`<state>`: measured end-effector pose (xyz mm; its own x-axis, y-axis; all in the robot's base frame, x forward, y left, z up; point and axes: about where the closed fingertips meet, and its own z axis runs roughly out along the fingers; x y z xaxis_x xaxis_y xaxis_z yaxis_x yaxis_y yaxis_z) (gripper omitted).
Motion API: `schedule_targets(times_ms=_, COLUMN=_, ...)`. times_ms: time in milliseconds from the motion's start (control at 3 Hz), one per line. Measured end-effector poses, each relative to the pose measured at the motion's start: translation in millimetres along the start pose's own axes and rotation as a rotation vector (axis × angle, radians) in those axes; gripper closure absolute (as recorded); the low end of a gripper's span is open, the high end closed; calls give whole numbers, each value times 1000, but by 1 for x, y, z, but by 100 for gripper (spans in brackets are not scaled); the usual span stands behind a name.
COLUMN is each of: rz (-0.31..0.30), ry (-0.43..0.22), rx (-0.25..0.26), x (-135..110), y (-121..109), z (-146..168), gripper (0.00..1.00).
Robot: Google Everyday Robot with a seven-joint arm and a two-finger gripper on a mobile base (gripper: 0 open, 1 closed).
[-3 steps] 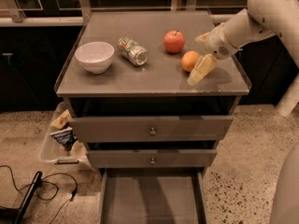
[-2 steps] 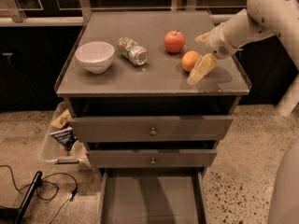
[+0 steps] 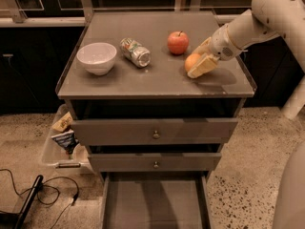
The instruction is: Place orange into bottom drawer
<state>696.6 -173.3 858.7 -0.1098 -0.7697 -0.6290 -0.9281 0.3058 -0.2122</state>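
The orange (image 3: 191, 61) sits on the grey cabinet top (image 3: 157, 78), right of centre, just in front of the red apple (image 3: 177, 42). My gripper (image 3: 199, 60) is at the orange from its right side, its pale fingers (image 3: 203, 66) around the fruit and partly hiding it. The orange still rests at tabletop level. The bottom drawer (image 3: 155, 205) is pulled out at the foot of the cabinet, an empty grey tray.
A white bowl (image 3: 96, 57) and a lying can (image 3: 135, 52) sit on the left half of the top. Two knobbed drawers (image 3: 155, 133) are shut. A plastic bin with snack bags (image 3: 62, 140) and cables (image 3: 47, 194) lie on the floor at left.
My gripper has closed in a little around the orange. The orange, apple, bowl and can have not moved.
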Motion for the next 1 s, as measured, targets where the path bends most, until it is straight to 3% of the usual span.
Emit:
schedule_targets(times_ms=667, rz=0, ry=0, rx=0, x=0, y=0, z=0, gripper=89)
schedule_targets(times_ms=1000, rz=0, ry=0, rx=0, x=0, y=0, z=0, gripper=100)
